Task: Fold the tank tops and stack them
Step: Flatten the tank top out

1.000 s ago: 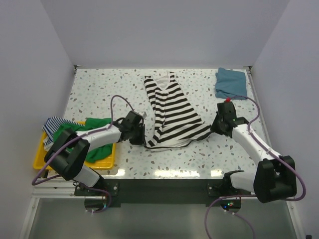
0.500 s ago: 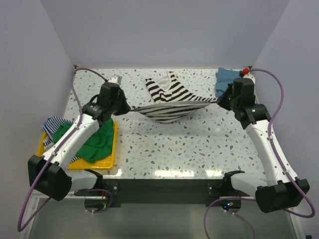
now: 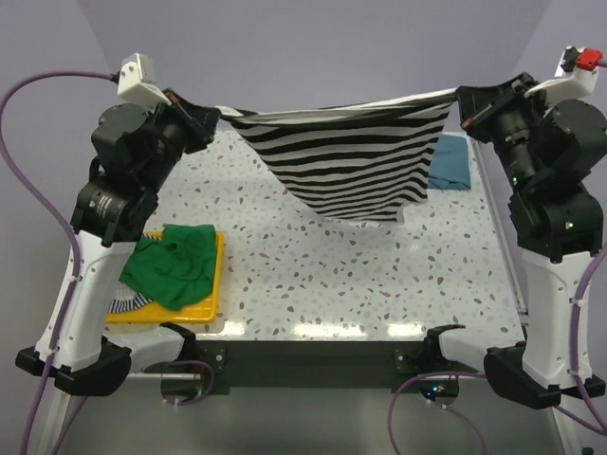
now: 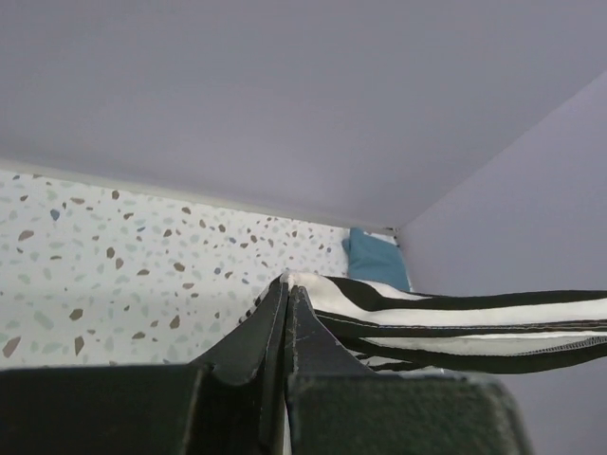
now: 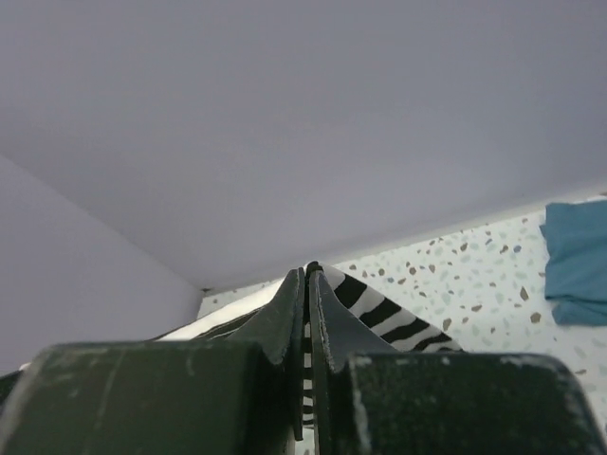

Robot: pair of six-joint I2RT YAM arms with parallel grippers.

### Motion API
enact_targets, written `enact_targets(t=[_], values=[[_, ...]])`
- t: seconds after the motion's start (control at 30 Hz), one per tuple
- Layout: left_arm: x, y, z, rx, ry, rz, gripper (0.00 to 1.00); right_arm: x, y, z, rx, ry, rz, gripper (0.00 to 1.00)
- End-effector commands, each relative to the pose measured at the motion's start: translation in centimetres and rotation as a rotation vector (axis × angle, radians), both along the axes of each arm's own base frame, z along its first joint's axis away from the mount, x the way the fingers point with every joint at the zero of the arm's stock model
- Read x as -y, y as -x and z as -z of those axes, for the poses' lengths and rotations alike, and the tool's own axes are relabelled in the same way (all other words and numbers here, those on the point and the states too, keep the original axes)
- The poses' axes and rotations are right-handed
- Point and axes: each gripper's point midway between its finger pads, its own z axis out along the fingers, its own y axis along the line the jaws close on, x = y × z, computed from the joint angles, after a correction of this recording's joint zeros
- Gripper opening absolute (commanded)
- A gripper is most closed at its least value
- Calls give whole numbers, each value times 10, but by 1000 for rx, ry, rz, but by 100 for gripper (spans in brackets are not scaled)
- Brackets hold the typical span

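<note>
The striped tank top (image 3: 346, 171) hangs stretched between the left claw (image 3: 214, 114) and right claw (image 3: 460, 97), each pinching one end.

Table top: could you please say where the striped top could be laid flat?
Bare: the middle and near strip of the table, from the tray to the right edge. Crowded: near left, tray with green top; far right, teal top.

Soft, dull cloth for the striped top (image 3: 351, 161), thin and floppy. Same soft cloth for the green top (image 3: 175, 265) and the blue top (image 3: 450, 161). Smooth speckled table (image 3: 313, 275), like stone, shiny along the near edge. Shiny yellow plastic tray (image 3: 219, 284). Dull black plastic on the left gripper (image 4: 286, 282) and right gripper (image 5: 308, 273), a little scratched.
</note>
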Motion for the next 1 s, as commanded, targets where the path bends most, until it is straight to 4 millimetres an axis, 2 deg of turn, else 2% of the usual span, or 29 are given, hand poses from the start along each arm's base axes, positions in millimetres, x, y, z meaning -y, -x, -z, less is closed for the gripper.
enact_targets(t=[0.0,0.13,0.2,0.27,0.3,0.33,0.37,0.4,0.43,0.5,0.53,0.57,0.6,0.63,0.67,0.7,0.73,0.77,0.8,0.83,0.87,0.9,0.93,0.97], values=[[-6,8,-49,119,82,-19,0,-4,9,-31,80,16,-35,0],[-7,8,-73,193,132,-25,0,-1,3,-40,104,31,-17,0],[-6,1,-78,213,151,-36,0,-5,-15,-33,81,37,-24,0],[-3,-16,-69,192,151,-62,0,-13,-34,-26,71,38,-52,0],[-2,-24,-69,200,157,-68,0,-19,-53,-13,40,43,-66,0],[4,-40,-59,178,149,-75,0,-24,-65,-13,51,40,-80,0],[6,-49,-57,181,140,-82,0,-28,-77,-8,49,39,-92,0],[12,-67,-53,190,136,-88,0,-37,-98,5,27,41,-122,0],[15,-77,-53,199,131,-85,0,-43,-107,-4,68,38,-146,0],[14,-91,-75,267,131,-88,0,-49,-127,-2,68,42,-161,0],[25,-112,-66,251,114,-60,0,-53,-147,8,47,54,-165,0],[22,-111,-97,325,125,-46,0,-54,-147,-12,96,53,-171,0],[23,-114,-107,341,127,-38,0,-55,-150,-19,111,53,-177,0],[30,-129,-105,341,116,-22,0,-56,-151,-35,149,58,-181,0],[26,-115,-141,431,119,-12,0,-57,-149,-44,172,60,-184,0],[28,-120,-145,444,109,-7,0,-56,-146,-53,192,62,-184,0],[27,-113,-159,482,106,-1,0,-55,-142,-57,197,73,-181,0],[21,-104,-174,528,92,-10,0,-53,-134,-70,227,76,-174,0],[16,-94,-184,555,91,-16,0,-48,-131,-72,229,80,-155,0],[13,-89,-187,564,89,-22,0,-47,-127,-72,232,84,-152,0],[14,-95,-171,526,75,-20,0,-47,-124,-60,201,88,-154,0],[9,-79,-178,546,81,-18,0,-46,-124,-51,179,90,-154,0],[8,-77,-168,525,76,-18,0,-44,-123,-43,163,93,-144,0],[13,-93,-128,431,58,-15,0,-42,-122,-14,98,99,-138,0]])
